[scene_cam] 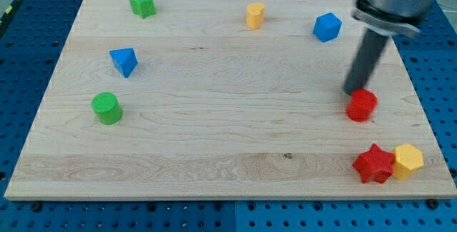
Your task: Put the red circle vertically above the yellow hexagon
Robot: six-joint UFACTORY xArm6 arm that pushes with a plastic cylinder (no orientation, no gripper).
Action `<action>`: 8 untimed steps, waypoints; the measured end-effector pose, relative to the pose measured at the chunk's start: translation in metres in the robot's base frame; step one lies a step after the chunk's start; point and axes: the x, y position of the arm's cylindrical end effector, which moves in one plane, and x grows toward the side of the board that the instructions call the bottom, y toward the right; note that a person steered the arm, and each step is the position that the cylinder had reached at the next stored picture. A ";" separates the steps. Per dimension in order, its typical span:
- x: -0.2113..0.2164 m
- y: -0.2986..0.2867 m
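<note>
The red circle (363, 106) lies near the view's right edge of the wooden board (214, 146). The yellow hexagon (408, 160) sits at the bottom right corner, touching a red star (374, 163) on its left. My tip (352, 91) is at the upper left edge of the red circle, touching or nearly touching it. The red circle is above the yellow hexagon in the view but offset to its left.
A blue cube (327, 27) and a yellow block (255, 15) lie near the top. A green star (143, 4) is at the top left, a blue triangle (124, 61) and a green circle (107, 108) at the left.
</note>
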 end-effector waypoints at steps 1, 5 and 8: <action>0.023 0.016; 0.044 -0.022; 0.037 0.004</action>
